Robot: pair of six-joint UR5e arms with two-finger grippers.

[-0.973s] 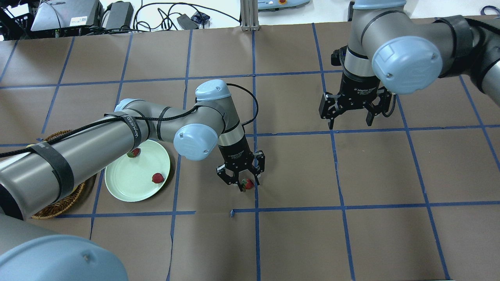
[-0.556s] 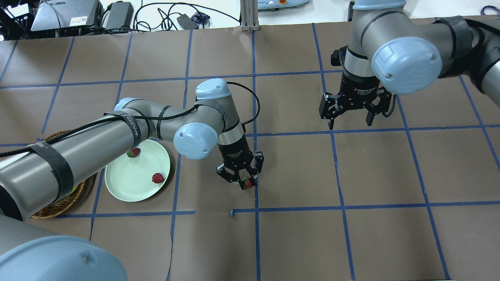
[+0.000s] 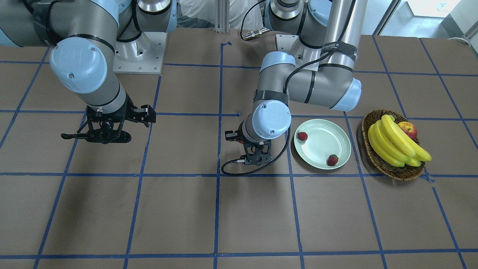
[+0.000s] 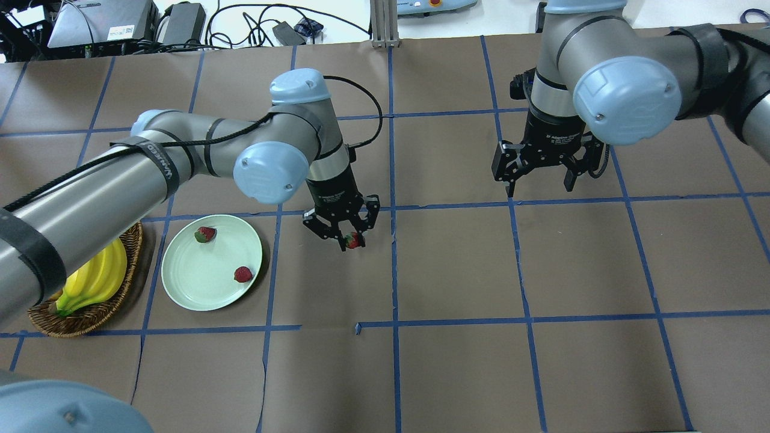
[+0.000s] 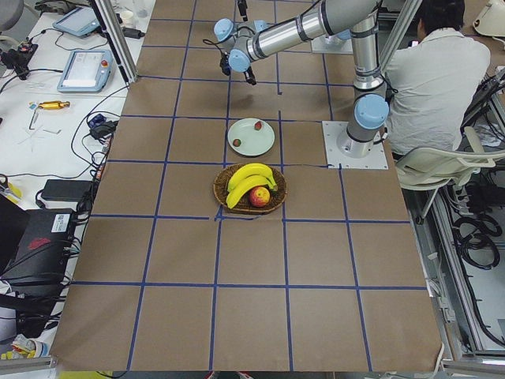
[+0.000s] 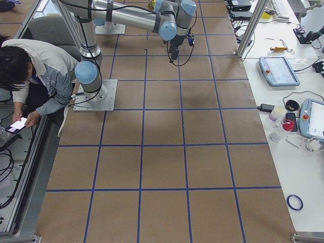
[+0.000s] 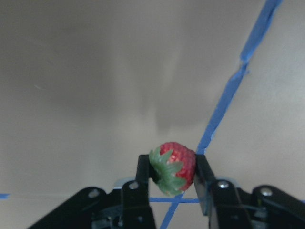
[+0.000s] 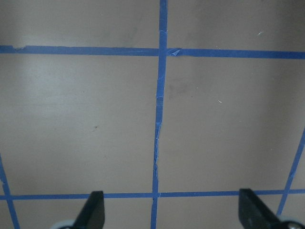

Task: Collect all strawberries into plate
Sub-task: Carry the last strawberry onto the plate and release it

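Observation:
My left gripper (image 4: 352, 240) is shut on a red strawberry (image 7: 175, 166) with a green cap, held up above the table to the right of the plate. The pale green plate (image 4: 186, 288) lies flat and carries two strawberries, one near its back rim (image 4: 206, 234) and one near its right rim (image 4: 243, 274). From the front the plate (image 3: 317, 134) shows both berries (image 3: 302, 136) (image 3: 332, 160), while the held one is hidden behind the left wrist. My right gripper (image 4: 538, 187) hangs open and empty over the back right of the table, its fingertips (image 8: 95, 210) wide apart.
A brown wicker basket (image 4: 90, 316) with bananas (image 4: 96, 279) stands left of the plate; the front view shows an apple (image 3: 407, 129) in the basket too. Blue tape lines grid the brown table. A person (image 5: 438, 75) sits by the robot base.
My left gripper closed on the strawberry, lifted it off the table and carried it back and to the left, nearer the plate. The right arm stayed put.

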